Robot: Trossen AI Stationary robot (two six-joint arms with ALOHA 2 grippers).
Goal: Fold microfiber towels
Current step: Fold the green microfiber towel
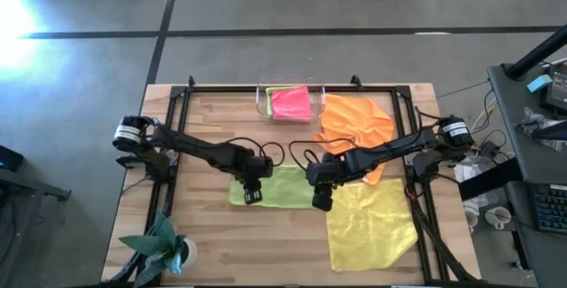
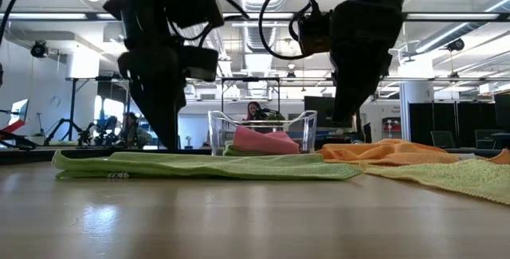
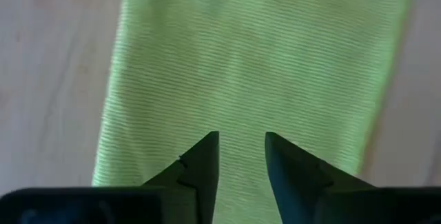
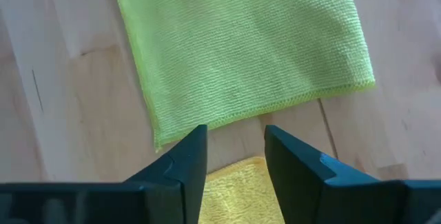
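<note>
A lime green towel [image 1: 282, 188] lies folded into a flat strip at the table's middle; it also shows in the low view [image 2: 207, 166]. My left gripper [image 3: 242, 141] is open, pointing down over the strip's left end [image 1: 252, 195]. My right gripper [image 4: 234, 141] is open above the strip's right end, over the gap between it and the yellow towel [image 1: 372, 221], and touches nothing. An orange towel [image 1: 356, 121] lies crumpled at the far right. A hot pink towel [image 1: 291, 104] lies folded in the clear tray on another green one. My left gripper points down at the green strip's left end [image 3: 241, 79] with its fingers apart. In the low view its fingers [image 2: 169, 135] reach down to the cloth's top. I cannot tell whether they touch it.
The clear plastic tray [image 1: 262, 102] stands at the far edge's middle. A small potted plant [image 1: 165, 248] stands at the near left corner. A black frame rail [image 1: 177, 137] runs along the table's sides. Bare wood shows near the front edge [image 1: 257, 252].
</note>
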